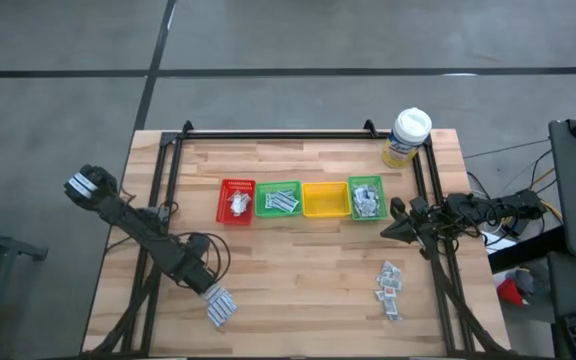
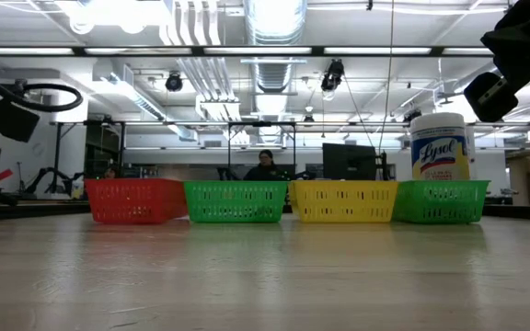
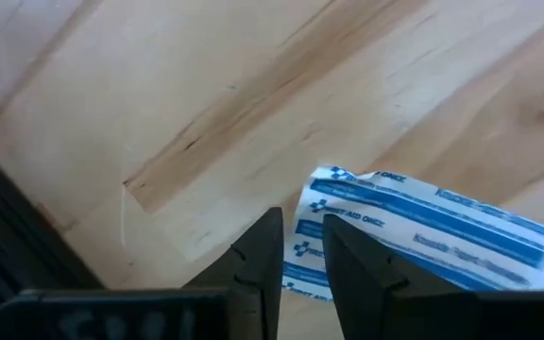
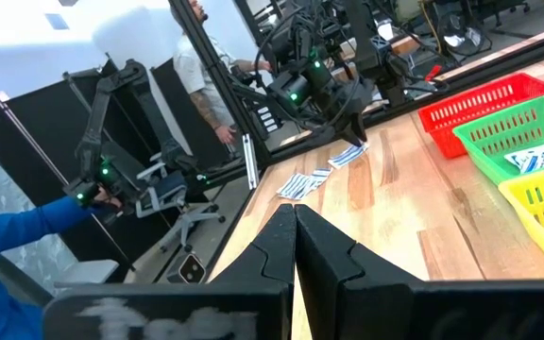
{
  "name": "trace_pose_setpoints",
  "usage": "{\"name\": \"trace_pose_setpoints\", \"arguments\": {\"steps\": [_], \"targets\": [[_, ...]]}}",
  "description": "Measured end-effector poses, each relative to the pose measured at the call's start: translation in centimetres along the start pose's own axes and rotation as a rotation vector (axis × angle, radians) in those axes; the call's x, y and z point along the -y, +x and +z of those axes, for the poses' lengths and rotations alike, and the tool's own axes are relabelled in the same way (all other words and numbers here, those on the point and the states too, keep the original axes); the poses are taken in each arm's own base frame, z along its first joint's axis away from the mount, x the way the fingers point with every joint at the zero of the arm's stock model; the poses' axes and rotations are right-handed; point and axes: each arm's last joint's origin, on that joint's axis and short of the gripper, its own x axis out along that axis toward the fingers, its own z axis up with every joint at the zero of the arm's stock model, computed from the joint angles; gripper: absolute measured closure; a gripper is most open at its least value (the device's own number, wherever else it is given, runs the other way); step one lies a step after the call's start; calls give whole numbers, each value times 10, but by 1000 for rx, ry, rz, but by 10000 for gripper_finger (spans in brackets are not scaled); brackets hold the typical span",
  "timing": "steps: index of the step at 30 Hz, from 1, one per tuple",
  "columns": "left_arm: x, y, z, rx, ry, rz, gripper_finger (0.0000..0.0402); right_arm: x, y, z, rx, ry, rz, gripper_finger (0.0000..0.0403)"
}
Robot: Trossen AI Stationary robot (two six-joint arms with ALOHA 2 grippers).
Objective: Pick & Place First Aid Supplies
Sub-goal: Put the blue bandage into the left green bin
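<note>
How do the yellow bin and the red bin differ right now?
The yellow bin looks empty in the high view; the red bin holds a few pale sachets. The red bin sits at the row's left end, while the yellow bin stands third, between two green bins. Both are small slotted plastic baskets, upright.

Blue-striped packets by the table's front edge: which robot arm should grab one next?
The left arm, probably. Its end effector is right over the blue-striped packets, fingers slightly apart beside one. The right end effector is shut, near the green bin.
</note>
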Motion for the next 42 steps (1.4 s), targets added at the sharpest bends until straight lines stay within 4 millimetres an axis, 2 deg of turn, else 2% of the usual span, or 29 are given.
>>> {"name": "trace_pose_setpoints", "arguments": {"steps": [12,15,20,28,34,42], "targets": [[-4,13,-1,-5,-5,-11,323,0,0,0,0,0,0,394],[-4,13,-1,-7,-6,-17,340,0,0,0,0,0,0,394],[-2,13,-1,-8,-2,-28,391,0,0,0,0,0,0,394],[-3,13,-1,13,-17,-27,400,0,0,0,0,0,0,394],[-3,3,1,35,-4,-2,401,0,0,0,0,0,0,394],[0,-25,7,171,16,-62,401,0,0,0,0,0,0,394]]}}
